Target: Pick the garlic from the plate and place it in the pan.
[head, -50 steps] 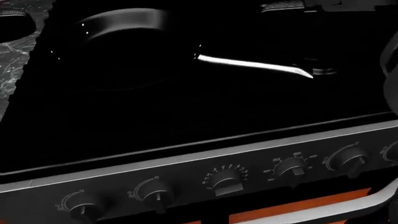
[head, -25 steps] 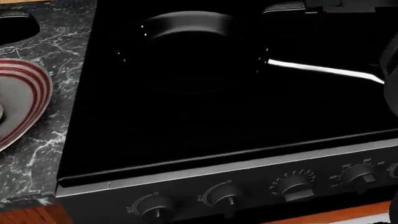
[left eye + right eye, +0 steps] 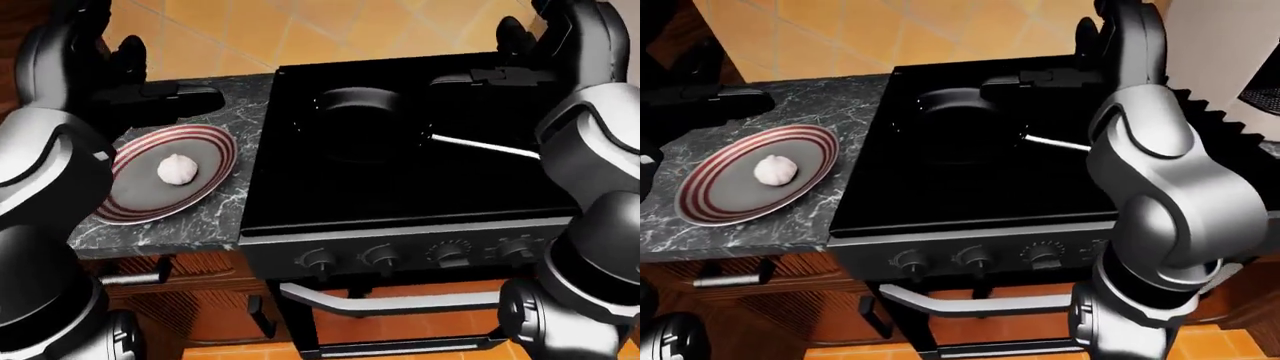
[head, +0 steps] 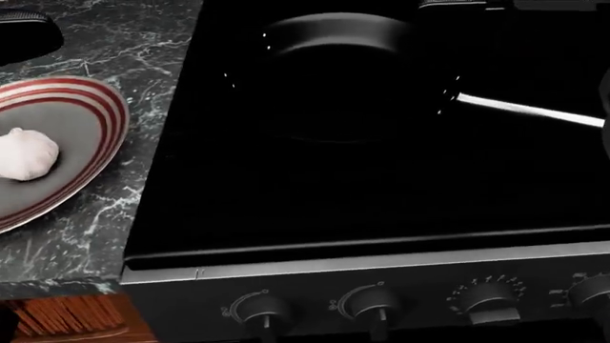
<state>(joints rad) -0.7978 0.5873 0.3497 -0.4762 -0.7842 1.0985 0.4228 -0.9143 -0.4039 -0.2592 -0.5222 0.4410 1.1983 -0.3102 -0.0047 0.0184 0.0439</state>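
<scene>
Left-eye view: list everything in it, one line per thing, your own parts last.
garlic: 1, white, on the plate
plate: 1, grey with red rings, on the counter at left
counter: 1, dark marbled, left of the stove
pan: 1, black with a silver handle pointing right, on the stove
stove: 1, black, centre
knobs: 4, dark, along the stove's lower panel
oven handle: 1, grey, below the knobs
wall: orange tiles, top
left hand: 1, black, above the plate, fingers unclear
right hand: 1, black, over the stove's top right, fingers unclear
</scene>
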